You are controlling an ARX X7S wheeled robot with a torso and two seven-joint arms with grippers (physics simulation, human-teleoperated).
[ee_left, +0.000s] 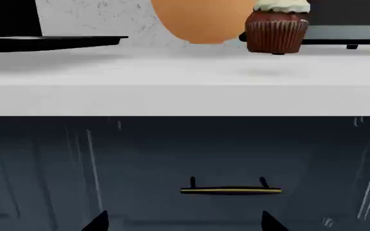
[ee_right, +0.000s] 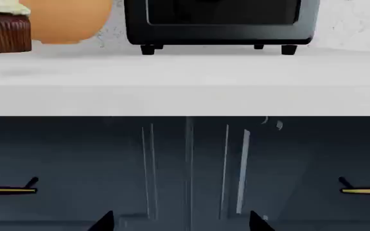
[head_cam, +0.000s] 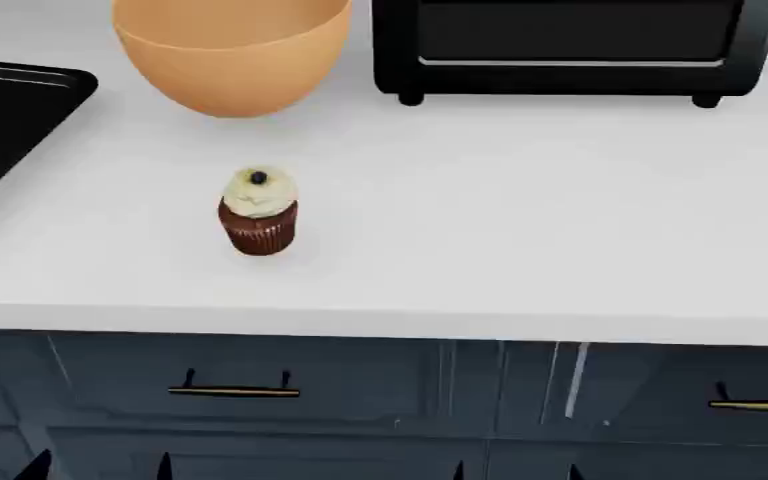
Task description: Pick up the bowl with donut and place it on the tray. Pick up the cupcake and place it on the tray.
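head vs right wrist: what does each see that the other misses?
Head only: the black tray at the counter's left edge, the blueberry on top of the cupcake, and the bowl's open rim, though its bottom stays hidden, so no donut is visible. Right wrist only: the speckled wall behind the oven. Both: cupcake, orange bowl, black oven, white counter, dark blue cabinets with gold handles.

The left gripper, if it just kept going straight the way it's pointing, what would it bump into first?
Probably the dark cabinet front below the counter, near the brass drawer handle. The left gripper points there, below the cupcake.
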